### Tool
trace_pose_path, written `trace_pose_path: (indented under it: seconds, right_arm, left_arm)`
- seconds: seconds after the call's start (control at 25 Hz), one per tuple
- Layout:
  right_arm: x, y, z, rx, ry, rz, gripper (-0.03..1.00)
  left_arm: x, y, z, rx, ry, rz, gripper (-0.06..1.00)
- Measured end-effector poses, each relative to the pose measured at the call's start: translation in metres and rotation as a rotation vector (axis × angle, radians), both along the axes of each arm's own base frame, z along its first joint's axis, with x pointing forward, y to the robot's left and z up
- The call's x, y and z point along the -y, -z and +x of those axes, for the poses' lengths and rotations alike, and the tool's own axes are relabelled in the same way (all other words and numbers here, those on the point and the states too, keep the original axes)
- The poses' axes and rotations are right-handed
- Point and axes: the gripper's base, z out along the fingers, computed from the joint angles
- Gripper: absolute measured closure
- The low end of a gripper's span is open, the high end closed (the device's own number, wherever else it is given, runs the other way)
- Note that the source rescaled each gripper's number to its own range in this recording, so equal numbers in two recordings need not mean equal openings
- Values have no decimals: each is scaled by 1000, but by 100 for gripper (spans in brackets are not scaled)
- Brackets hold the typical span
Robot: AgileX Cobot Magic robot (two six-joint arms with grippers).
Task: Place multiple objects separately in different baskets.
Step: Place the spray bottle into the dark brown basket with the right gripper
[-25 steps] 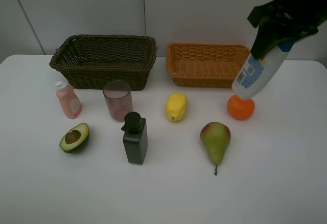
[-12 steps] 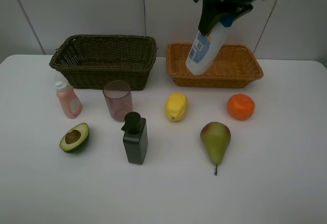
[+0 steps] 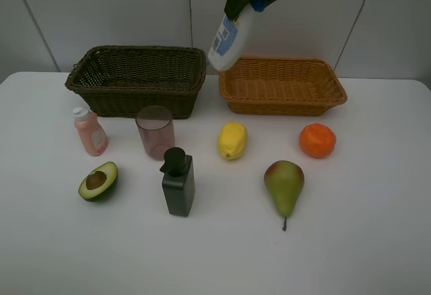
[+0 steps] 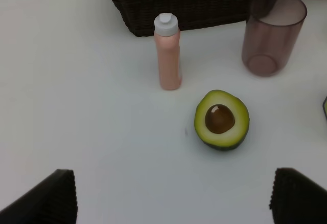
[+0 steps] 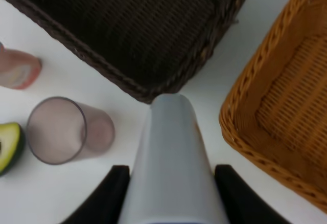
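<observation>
The white bottle with blue cap (image 3: 227,38) hangs tilted in mid-air, its base above the gap between the dark basket (image 3: 135,79) and the orange-tan basket (image 3: 283,86); its cap is mostly buried in the right gripper (image 3: 254,0), whose jaws clamp that end and whose upper part is cut off. The left gripper (image 4: 173,198) shows only two dark fingertips, spread wide and empty, near the avocado half (image 4: 222,119).

The right hand (image 3: 250,0), clamped on the bottle (image 3: 225,38), hangs high by the dark basket's (image 3: 135,79) right end, while the left hand (image 4: 173,198) hovers wide open before that basket.
</observation>
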Motion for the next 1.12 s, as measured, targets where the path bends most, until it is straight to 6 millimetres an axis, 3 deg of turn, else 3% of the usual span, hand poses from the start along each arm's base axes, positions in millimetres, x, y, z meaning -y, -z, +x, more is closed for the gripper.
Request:
trace_pose_path:
  seconds: [0.2, 0.68, 1.12]
  right_arm:
    - [-22, 5, 12, 18, -79, 53, 97]
    - [-70, 51, 45, 87, -154, 162, 97]
    - [-80, 99, 78, 244, -133, 122, 97]
  left_arm:
    - [0, 0, 0, -1, 0, 0, -5]
    - [0, 0, 0, -1, 0, 0, -5]
    - [0, 0, 0, -1, 0, 0, -5]
